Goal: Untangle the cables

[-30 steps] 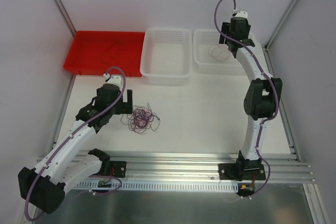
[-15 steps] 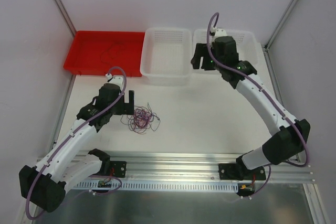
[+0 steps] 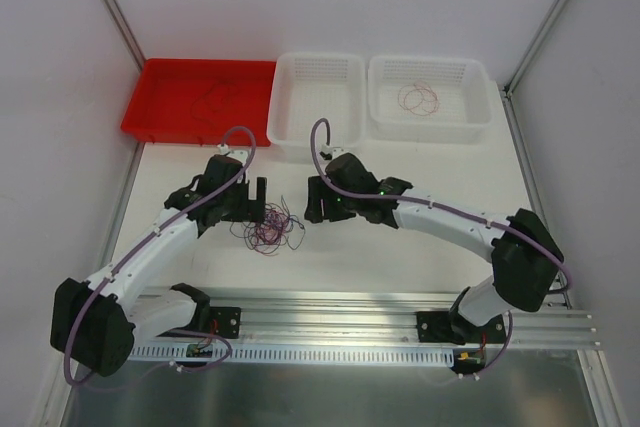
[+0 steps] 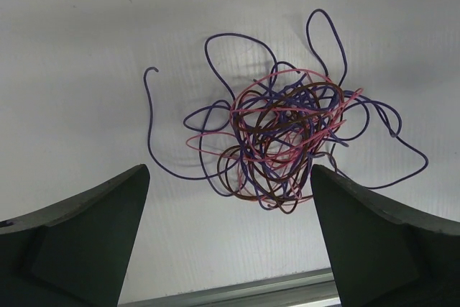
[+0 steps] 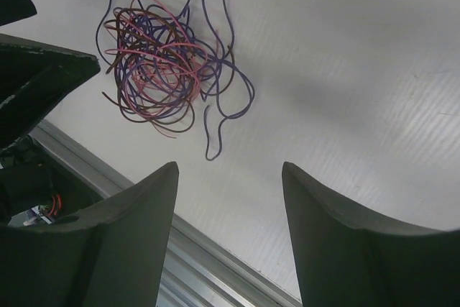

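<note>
Cables (image 3: 268, 227) lie in one big knot on the table (image 3: 400, 267), between the two arms. Left fingers (image 4: 93, 228) and right fingers (image 5: 115, 242) are spread wide and hold nothing. One dark cable (image 3: 214, 97) lies in the red tray (image 3: 195, 134), one red cable (image 3: 418, 99) in the right basket (image 3: 430, 129). Most of the job looks left to do.

No text, label, brand, number or sign can be read in any view; every surface that shows is plain and unmarked, and no lettering can be made out.
</note>
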`<state>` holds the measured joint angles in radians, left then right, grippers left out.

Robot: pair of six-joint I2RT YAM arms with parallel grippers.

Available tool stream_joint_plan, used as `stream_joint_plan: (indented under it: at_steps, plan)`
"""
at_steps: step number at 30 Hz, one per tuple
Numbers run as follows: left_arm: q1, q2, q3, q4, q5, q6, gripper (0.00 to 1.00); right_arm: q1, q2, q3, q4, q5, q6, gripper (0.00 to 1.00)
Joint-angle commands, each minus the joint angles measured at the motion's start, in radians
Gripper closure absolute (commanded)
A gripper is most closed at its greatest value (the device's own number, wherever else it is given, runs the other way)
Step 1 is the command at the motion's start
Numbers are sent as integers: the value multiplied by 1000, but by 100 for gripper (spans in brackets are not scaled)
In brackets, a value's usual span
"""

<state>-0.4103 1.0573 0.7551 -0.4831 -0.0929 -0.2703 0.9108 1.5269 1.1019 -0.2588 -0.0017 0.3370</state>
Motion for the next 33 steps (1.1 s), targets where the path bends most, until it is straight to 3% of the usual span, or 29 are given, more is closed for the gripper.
stream_joint_plan:
  at_steps: [1,11,15,18,21,25,29,33]
  plan:
    - [10,56,42,12,56,-43,5,54,35,-23,139,65,123,37]
    - [10,190,81,15,116,-98,12,103,167,-76,245,101,204,54]
    - [10,251,95,24,145,-118,21,103,165,-96,244,112,197,71]
    - [10,299,119,38,179,-133,32,102,124,-111,216,152,155,86]
    - [7,357,160,52,202,-152,51,102,50,-116,144,209,111,99]
    - [-8,424,234,52,196,-152,86,96,-87,-122,25,302,53,99]
    - [-7,452,265,57,156,-147,100,83,-218,-103,-126,419,-4,99]
    - [-5,426,256,57,137,-133,100,-5,-375,-102,-275,497,-36,99]
